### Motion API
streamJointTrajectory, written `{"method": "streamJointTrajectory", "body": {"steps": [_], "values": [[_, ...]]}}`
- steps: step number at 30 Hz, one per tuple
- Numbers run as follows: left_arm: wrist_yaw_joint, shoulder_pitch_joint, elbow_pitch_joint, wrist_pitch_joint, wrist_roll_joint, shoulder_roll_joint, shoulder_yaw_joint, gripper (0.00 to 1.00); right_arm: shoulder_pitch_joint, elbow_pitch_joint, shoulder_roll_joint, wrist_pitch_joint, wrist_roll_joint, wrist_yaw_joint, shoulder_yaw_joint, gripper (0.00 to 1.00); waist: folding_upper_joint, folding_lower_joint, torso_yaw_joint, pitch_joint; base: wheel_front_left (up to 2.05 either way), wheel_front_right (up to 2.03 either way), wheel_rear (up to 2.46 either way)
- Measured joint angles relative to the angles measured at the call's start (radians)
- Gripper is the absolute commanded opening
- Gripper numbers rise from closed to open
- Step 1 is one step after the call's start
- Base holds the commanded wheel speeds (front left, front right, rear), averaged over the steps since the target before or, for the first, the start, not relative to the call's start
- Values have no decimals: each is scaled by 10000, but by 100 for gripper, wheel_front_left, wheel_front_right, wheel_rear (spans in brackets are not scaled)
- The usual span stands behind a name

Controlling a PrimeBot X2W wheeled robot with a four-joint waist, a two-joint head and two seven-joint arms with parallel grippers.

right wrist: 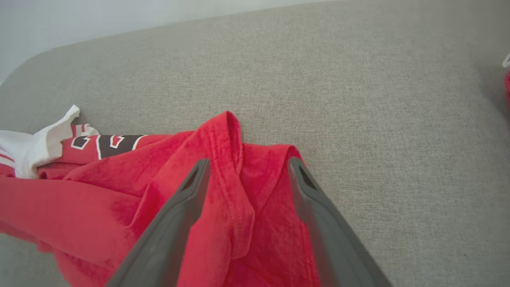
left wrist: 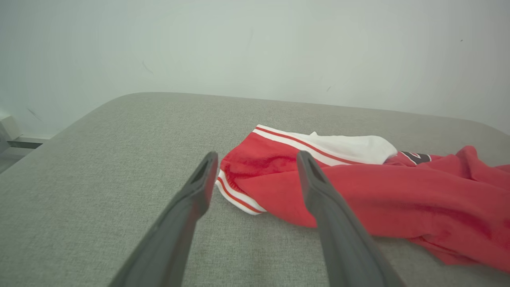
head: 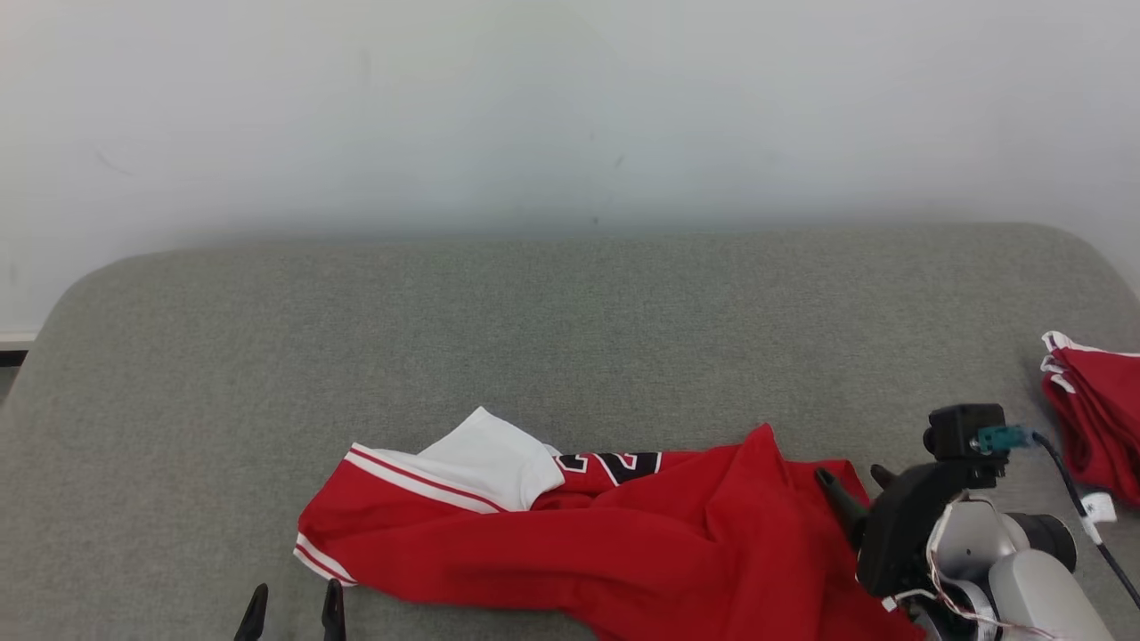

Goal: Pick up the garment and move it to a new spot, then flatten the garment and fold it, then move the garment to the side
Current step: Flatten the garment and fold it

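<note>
While a second heap of red cloth [head: 1097,414] with white trim lies at the right edge of the grey padded surface [head: 570,320], cut off by the frame, a pale wall [head: 570,107] rises behind the surface's far edge. Over the surface's near right part hangs the right gripper [head: 849,472], its 2 dark fingers spread wide and holding nothing, set either side of a raised ridge of the garment [head: 614,543]; whether the tips touch the cloth I cannot tell. In the head view its black wrist camera [head: 964,432], dark housing and cable [head: 1082,512] stand in front of the garment's right end and hide it. The left gripper [head: 297,589] pokes up at the surface's near edge, jaws likewise parted and empty, tips just short of the garment's striped corner. The garment's lower edge runs off the bottom of the head view, and the black lettering on it is mostly buried under a fold, unreadable. It lies crumpled along the surface's near middle: red, with white and red striped banding at its left end, a white panel flopped over the top, and deep creases toward the right.
</note>
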Motion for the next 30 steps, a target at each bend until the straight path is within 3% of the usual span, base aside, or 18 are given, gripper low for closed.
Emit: {"method": "streamJointTrajectory", "body": {"steps": [3, 7, 23, 24, 26, 27, 30], "values": [[-10, -15, -10, 0, -4, -13, -96, 100, -531, 290, 234, 1204, -100, 0, -257, 100, 1, 0, 176, 53, 0, 0, 0], [-12, -35, -50, 0, -4, -21, -209, 100, -1319, 629, 405, 1881, -458, 0, -577, 100, 0, 0, 422, 218, 0, 0, 0], [-56, -406, -54, 0, -125, -27, -458, 100, -2448, 2151, 911, 2366, -1323, 0, -1331, 100, 1, 1, 1320, 1089, 0, 0, 0], [-56, -422, -56, 0, -151, -29, -464, 100, -2457, 2157, 928, 2366, -1323, 0, -1325, 91, 1, 1, 1342, 1119, 0, 0, 0], [-56, -453, -54, 0, -169, -29, -472, 100, -2475, 2163, 957, 2364, -1323, 0, -1304, 13, 1, 1, 1359, 1160, 0, 0, 0], [-56, -459, -46, 0, -178, -29, -479, 100, -2483, 2174, 961, 2362, -1323, 0, -1298, 0, 1, 1, 1358, 1165, 0, 0, 0], [-58, -492, -23, 0, -184, -29, -518, 100, -2490, 2247, 895, 2349, -1321, 0, -1323, 0, 1, 1, 1371, 1174, 0, 0, 0]]}}
